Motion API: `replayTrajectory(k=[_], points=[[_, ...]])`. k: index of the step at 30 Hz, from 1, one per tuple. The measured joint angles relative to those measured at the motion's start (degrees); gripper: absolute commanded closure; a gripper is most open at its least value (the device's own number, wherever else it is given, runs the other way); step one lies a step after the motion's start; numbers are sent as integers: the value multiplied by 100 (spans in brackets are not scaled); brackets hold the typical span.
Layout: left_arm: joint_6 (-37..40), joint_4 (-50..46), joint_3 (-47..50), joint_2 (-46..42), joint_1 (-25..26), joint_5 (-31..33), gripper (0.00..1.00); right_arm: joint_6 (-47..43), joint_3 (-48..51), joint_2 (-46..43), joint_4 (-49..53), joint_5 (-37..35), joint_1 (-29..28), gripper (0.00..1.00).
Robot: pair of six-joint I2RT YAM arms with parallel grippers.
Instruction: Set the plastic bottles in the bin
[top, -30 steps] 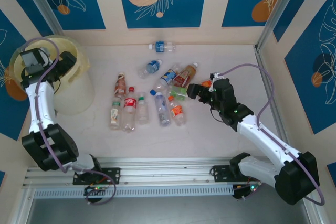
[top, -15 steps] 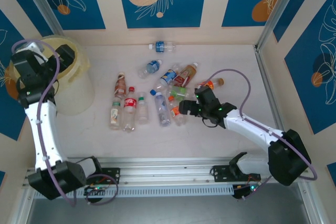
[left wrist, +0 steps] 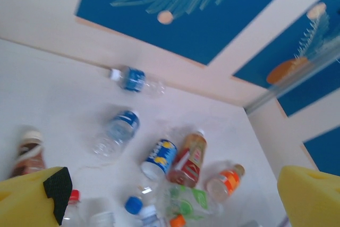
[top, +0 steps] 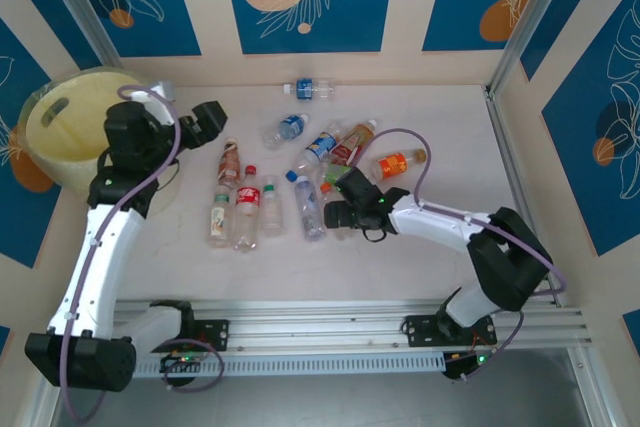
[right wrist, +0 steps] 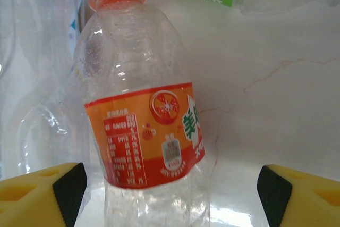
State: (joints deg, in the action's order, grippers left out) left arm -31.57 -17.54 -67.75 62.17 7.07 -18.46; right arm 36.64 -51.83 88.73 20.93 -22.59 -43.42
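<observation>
Marbled white tabletop (top: 300, 272) | right gripper (right wrist: 170, 184) spread astride clear orange-label bottle (right wrist: 143, 136) | left gripper (left wrist: 172, 195) spread

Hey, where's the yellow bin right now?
In the top view, the bin stands in the table's far left corner, just left of the left gripper and well left of the scattered bottles.

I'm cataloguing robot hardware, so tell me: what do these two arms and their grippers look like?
The left arm and right arm have white tubular links with chunky black joints. A lilac cable loops loosely along each. The left gripper and right gripper have yellow jaws with black pads on the inner faces.
</observation>
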Motion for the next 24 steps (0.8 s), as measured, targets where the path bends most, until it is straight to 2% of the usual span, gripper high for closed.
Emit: replayTrajectory(k=[4,10,15,24], points=[[-44,83,122,184,387,2,0,20,-262,409,249,-164,-87,21],[-114,85,284,496,621,11,0,48,-337,739,448,-229,-120,23],[-267,140,579,669,1003,31,0,59,-343,903,501,-234,-122,24],[-409,151,669,1471,1611,155,0,-17,-339,938,455,-258,-127,42]])
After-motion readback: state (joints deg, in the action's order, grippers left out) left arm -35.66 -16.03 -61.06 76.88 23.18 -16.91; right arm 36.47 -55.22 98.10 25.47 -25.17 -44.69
